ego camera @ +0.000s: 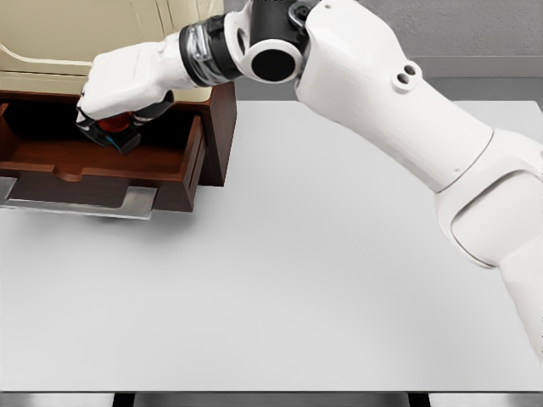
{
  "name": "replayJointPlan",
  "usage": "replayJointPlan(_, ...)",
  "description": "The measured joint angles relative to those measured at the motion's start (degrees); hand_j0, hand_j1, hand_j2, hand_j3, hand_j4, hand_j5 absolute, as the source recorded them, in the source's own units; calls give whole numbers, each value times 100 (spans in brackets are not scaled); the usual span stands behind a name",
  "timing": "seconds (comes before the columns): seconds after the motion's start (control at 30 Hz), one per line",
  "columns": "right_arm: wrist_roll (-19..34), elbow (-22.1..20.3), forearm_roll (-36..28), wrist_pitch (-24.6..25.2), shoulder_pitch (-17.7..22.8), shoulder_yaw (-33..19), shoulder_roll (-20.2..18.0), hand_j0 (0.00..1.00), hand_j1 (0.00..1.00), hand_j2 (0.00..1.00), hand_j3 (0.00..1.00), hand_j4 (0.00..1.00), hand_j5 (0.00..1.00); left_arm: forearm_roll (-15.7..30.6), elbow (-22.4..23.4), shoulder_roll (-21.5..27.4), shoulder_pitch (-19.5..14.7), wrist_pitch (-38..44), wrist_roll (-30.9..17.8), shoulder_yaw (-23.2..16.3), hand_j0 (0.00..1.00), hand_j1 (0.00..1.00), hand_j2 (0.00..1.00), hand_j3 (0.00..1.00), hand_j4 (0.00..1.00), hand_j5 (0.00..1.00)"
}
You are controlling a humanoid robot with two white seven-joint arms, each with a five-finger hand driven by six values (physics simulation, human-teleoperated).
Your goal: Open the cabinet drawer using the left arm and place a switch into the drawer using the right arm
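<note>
I see my right robot hand (114, 114) closed around the red-and-black switch (117, 131) over the open drawer (102, 161); no writing legible

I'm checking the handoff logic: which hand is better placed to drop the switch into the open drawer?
The right hand. Its arm reaches in from the right, and it grips the switch directly over the open drawer. The left arm is not in view.

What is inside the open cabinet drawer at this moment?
The drawer shows a bare wooden floor. Above it, the right hand holds the red-and-black switch; whether it touches the floor is unclear. The hand hides the back right part.
</note>
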Motion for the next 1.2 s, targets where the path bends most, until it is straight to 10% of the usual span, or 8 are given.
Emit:
replayJointPlan(0.13,-1,90,78,2,-18,3,34,60,60,60,60,60,60,-7,-6,-4,0,-5,0,0,100,100,100,100,100,100)
replayJointPlan(0.23,-1,157,197,2,-70,-10,41,99,99,99,99,99,99,-35,-13,-12,0,-25,0,0,100,100,100,100,100,100)
replayJointPlan(0.63,0,-132,442,0,-26,-217,-90,100,100,100,100,100,100,-77,-31,-31,0,-127,0,-42,100,100,100,100,100,100)
replayJointPlan(0.83,0,-1681,-451,0,553,-879,-1977,100,100,100,100,100,100,-166,-215,-278,14,-589,0,-16,100,100,100,100,100,100)
replayJointPlan(0.97,-3,-2421,-935,6,1841,-1275,-3981,100,100,100,100,100,100,-348,-242,-567,111,-831,0,-28,100,100,100,100,100,100)
replayJointPlan(1.07,2,-2420,-1003,-8,2505,-1743,-4854,100,100,100,100,100,100,-525,-246,-883,114,-894,1,-27,100,100,100,100,100,100)
replayJointPlan(1.2,0,-2044,-998,-1,2628,-1984,-5123,100,100,100,100,100,100,-653,-246,-1452,290,-877,1,-27,100,100,100,100,100,100)
